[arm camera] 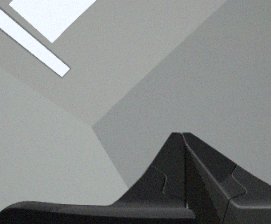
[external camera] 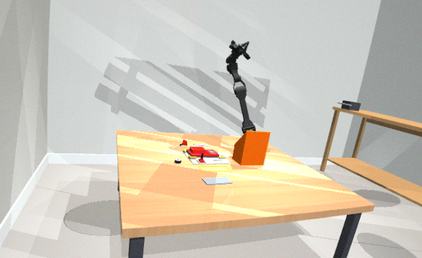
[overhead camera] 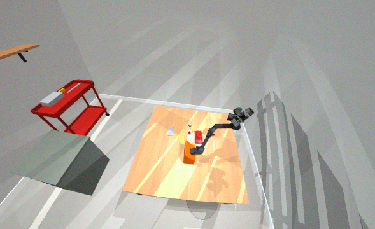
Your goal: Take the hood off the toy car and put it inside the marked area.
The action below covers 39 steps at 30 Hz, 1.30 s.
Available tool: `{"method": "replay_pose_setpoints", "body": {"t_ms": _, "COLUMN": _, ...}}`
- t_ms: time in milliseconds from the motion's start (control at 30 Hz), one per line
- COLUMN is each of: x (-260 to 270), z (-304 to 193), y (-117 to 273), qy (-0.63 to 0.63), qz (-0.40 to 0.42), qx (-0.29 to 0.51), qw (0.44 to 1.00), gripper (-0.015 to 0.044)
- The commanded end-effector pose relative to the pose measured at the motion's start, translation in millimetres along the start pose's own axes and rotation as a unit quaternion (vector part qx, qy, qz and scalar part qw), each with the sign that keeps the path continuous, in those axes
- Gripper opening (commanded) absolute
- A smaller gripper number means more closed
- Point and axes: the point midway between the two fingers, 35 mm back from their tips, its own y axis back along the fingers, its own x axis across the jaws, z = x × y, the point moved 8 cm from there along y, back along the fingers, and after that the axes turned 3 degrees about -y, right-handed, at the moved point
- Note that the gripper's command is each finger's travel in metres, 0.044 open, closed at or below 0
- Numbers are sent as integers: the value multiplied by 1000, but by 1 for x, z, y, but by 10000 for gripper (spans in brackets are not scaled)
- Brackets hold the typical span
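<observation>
The red toy car (overhead camera: 198, 138) (external camera: 197, 150) sits on a white board (external camera: 218, 165), with a grey patch on its lower end. The hood looks to be on the car, but its edges are too small to make out. The marked area, a thin yellow outline (external camera: 214, 166), lies on the table (overhead camera: 162, 159) (external camera: 160, 211) beside the board, with nothing seen inside it. My gripper (arm camera: 179, 141) is shut and empty. It is high above the table, well away from the car, and the wrist view shows only walls and ceiling past the fingertips.
An orange block (overhead camera: 189, 156) (external camera: 255, 150) stands beside the car, near the arm's base. A grey plate (overhead camera: 170, 131) (external camera: 217, 180) lies beyond the outline. A small wheel-like piece (overhead camera: 190, 124) (external camera: 178, 160), a red piece (overhead camera: 213, 135) (external camera: 184, 142) and a white strip (overhead camera: 214, 144) lie around the car.
</observation>
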Motion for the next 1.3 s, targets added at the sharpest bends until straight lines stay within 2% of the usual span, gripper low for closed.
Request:
{"method": "replay_pose_setpoints", "body": {"t_ms": 0, "x": 0, "z": -1, "y": 0, "qy": 1, "qz": 1, "qx": 2, "qw": 1000, "gripper": 26}}
{"method": "replay_pose_setpoints", "body": {"t_ms": 300, "x": 3, "z": -68, "y": 9, "qy": 39, "qz": 39, "qx": 93, "qw": 994, "gripper": 263}}
{"method": "replay_pose_setpoints", "body": {"t_ms": 533, "x": 3, "z": -132, "y": 30, "qy": 81, "qz": 73, "qx": 200, "qw": 974, "gripper": 440}}
{"method": "replay_pose_setpoints", "body": {"t_ms": 933, "x": 2, "z": -225, "y": 108, "qy": 143, "qz": 145, "qx": 386, "qw": 900, "gripper": 440}}
{"method": "replay_pose_setpoints", "body": {"t_ms": 1267, "x": -1, "z": -265, "y": 196, "qy": 170, "qz": 213, "qx": 521, "qw": 809, "gripper": 440}}
